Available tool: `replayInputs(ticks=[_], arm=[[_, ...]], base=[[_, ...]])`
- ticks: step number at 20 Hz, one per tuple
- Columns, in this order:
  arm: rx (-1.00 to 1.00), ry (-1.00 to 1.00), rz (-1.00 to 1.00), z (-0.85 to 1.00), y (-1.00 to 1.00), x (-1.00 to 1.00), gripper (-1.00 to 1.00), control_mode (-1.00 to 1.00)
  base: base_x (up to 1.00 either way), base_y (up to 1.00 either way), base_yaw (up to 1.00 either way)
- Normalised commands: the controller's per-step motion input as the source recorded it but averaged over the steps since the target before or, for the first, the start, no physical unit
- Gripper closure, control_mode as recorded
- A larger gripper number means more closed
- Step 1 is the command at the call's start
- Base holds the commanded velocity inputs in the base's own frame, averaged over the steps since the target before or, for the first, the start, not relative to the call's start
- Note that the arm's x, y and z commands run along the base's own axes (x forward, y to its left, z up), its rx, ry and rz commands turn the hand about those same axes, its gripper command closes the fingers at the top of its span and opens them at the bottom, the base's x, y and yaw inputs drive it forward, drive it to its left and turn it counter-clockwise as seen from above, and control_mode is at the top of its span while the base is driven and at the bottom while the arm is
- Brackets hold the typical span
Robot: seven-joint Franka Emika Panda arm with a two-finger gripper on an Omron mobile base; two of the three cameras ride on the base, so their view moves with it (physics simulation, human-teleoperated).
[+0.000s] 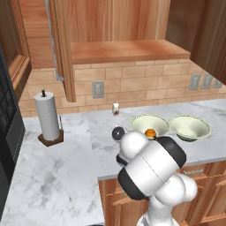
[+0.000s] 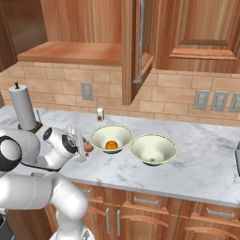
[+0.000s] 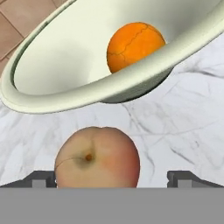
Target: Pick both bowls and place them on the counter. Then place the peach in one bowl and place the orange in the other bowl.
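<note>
Two cream-white bowls stand side by side on the marble counter (image 1: 53, 176). The left bowl (image 1: 141, 121) (image 2: 101, 133) (image 3: 65, 94) holds the orange (image 1: 150, 132) (image 2: 111, 145) (image 3: 135, 46). To its right, the other bowl (image 1: 190, 128) (image 2: 153, 149) is empty. The peach (image 2: 88, 146) (image 3: 97, 159) rests on the counter just left of the orange's bowl. My gripper (image 2: 84, 145) (image 3: 111, 179) is low at the peach, open, one fingertip (image 3: 43, 179) on each side of it and a clear gap on the right side. In the left base view my own arm hides the hand and the peach.
A paper towel roll (image 1: 47, 115) (image 2: 22, 107) stands at the counter's left. A small white bottle (image 1: 115, 109) (image 2: 100, 114) sits by the brick wall behind the bowls. An open cabinet door (image 1: 64, 48) (image 2: 133, 47) hangs above beside a wooden shelf (image 1: 128, 50). A dark appliance (image 1: 9, 132) is far left.
</note>
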Motion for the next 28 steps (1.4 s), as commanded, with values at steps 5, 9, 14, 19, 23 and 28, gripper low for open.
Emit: replayInputs(ticks=[5,9,14,19,23,28], arm=[[0.0,0.0,0.0,-0.14,-0.05,0.17,-1.0,-1.0],[0.0,0.0,0.0,-0.03,0.0,0.16,-1.0,-1.0],[0.0,0.0,0.0,-0.07,0.0,0.03,-1.0,-1.0],[0.0,0.0,0.0,-0.1,0.01,0.02,-1.0,-1.0],[0.0,0.0,0.0,-0.03,0.0,0.05,1.0,-1.0],[0.0,0.0,0.0,0.0,0.0,-0.09,1.0,-1.0]], base=[[0.0,0.0,0.0],[0.0,0.0,0.0],[0.0,0.0,0.0],[0.0,0.0,0.0],[0.0,0.0,0.0],[0.0,0.0,0.0]])
